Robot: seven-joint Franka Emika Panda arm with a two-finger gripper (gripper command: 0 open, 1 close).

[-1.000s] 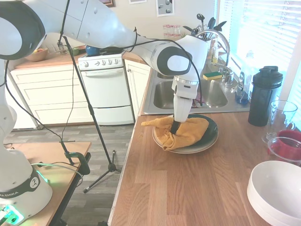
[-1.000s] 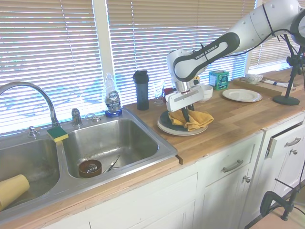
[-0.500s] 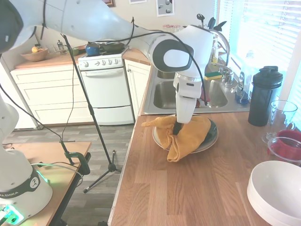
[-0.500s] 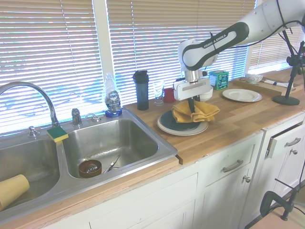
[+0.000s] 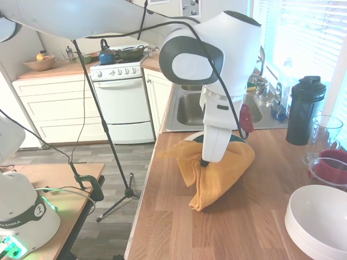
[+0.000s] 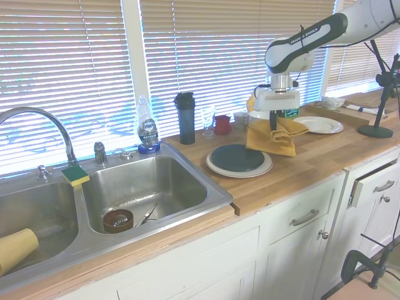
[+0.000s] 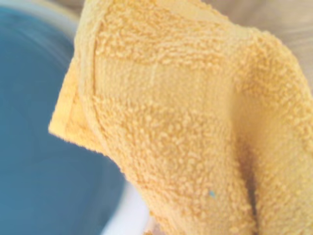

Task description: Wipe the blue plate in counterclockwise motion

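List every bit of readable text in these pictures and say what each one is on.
"FRANKA EMIKA" on the white arm, readable in the second exterior view.
"Dawn" on the dish soap bottle beside the sink.
"...A EMIKA", partly cut off, on the arm's base in the first exterior view.
The teal box behind the gripper carries print too small to read.
The stove's panel markings are too blurred to read.

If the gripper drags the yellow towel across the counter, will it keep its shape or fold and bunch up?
Probably it will bunch. The yellow towel hangs from the gripper in loose folds, so it looks floppy. Its looped terry surface would likely grip the wooden counter rather than slide. It seems light: it hangs clear beside the blue plate.
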